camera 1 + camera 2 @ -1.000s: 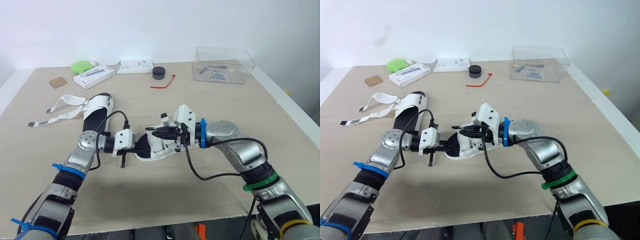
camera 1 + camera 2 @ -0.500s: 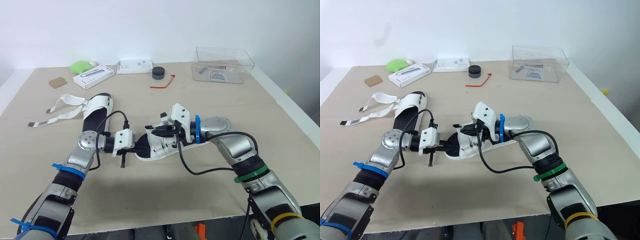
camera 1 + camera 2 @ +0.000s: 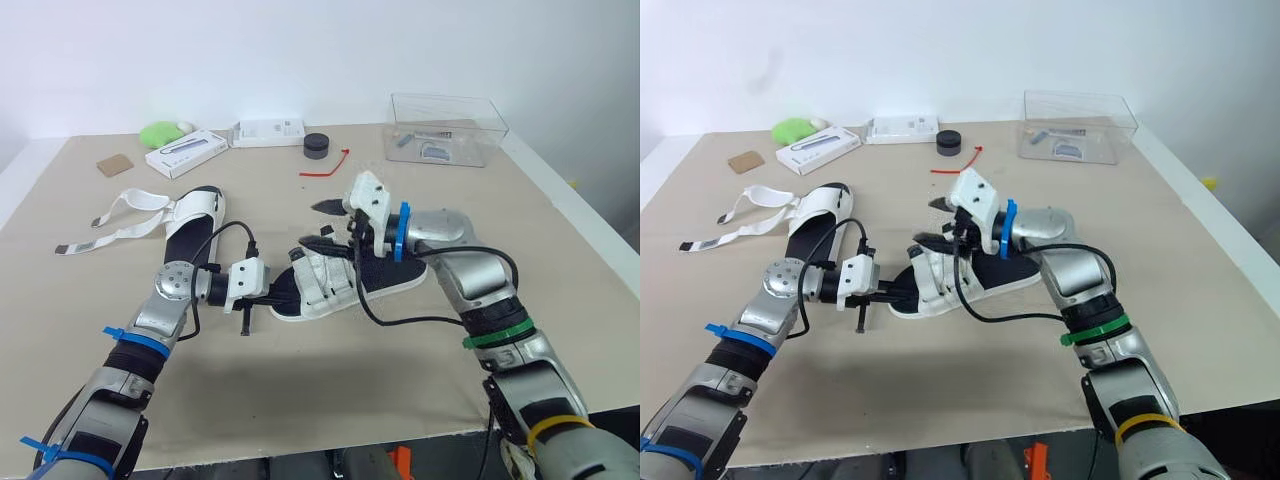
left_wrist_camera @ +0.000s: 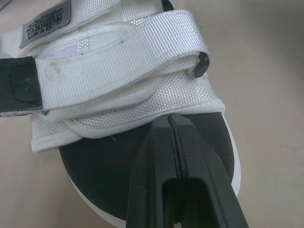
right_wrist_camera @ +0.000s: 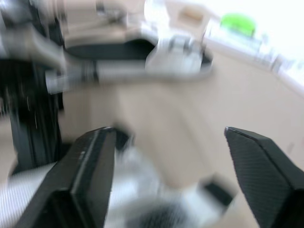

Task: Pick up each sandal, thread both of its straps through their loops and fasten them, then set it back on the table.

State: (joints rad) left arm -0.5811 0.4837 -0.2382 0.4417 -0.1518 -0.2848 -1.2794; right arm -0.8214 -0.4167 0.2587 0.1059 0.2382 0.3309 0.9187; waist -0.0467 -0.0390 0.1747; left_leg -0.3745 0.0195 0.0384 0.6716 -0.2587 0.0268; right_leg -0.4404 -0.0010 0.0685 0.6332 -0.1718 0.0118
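Sandal: the one I'm working on, the sandal (image 3: 335, 283), lies flat on the table (image 3: 450, 350), centre of the head view, between my two arms.
Left gripper: the left gripper (image 4: 169, 119) has its fingers pressed together, tips on the black footbed right at the edge of the white upper. I can't tell if they nip any fabric.
Right gripper: the right gripper (image 5: 167, 133) is spread wide and holds nothing. It hangs just above the sandal, pointing toward the left of the frame.
Strap: in the left wrist view one strap (image 4: 118, 45) lies folded across the upper, its black tip (image 4: 202, 64) just past the edge. I can't say if it's pressed down fully.
Handling: I judge it light, so it will skate on the table if I pull sideways. The sole looks like foam that bends a little. The webbing is soft and floppy and won't hold a shape by itself.
Where to hold: I'd pin or pinch the sole rim with the left and take the strap at its stiff tip with the right.
Second sandal: the second sandal (image 3: 196, 222) sits at left of centre, well apart, with its loose straps (image 3: 125, 215) trailing toward the left edge, not yet done.
Risk: a floppy strap slipping out of wide fingers.
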